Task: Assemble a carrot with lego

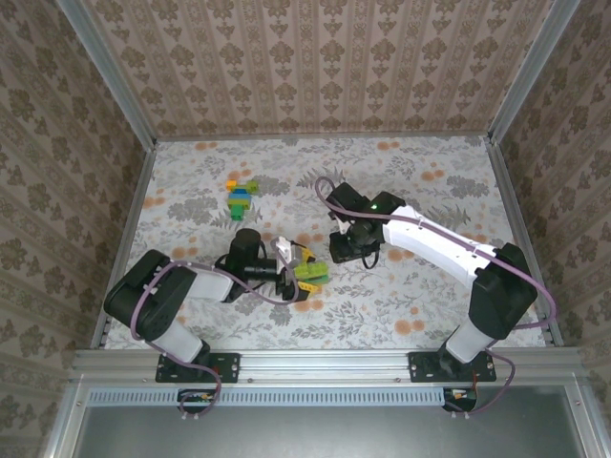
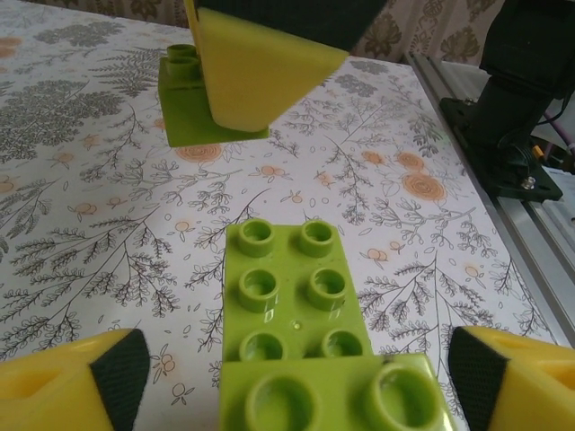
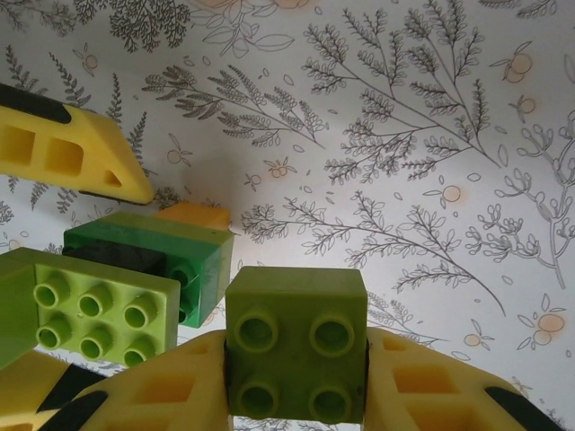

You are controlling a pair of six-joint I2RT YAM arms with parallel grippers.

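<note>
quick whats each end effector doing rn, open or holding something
left end effector: open, straddling the lime-green bricks, not clamped
right end effector: closed on a lime-green square brick

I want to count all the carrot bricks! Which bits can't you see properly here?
The orange brick: right wrist view, mostly behind the dark green brick.
The nearest lime brick: left wrist view, cut by the bottom edge.
The held lime brick: left wrist view, partly behind a yellow finger.
The brick pile at the left gripper: top view, too small to count.
</note>
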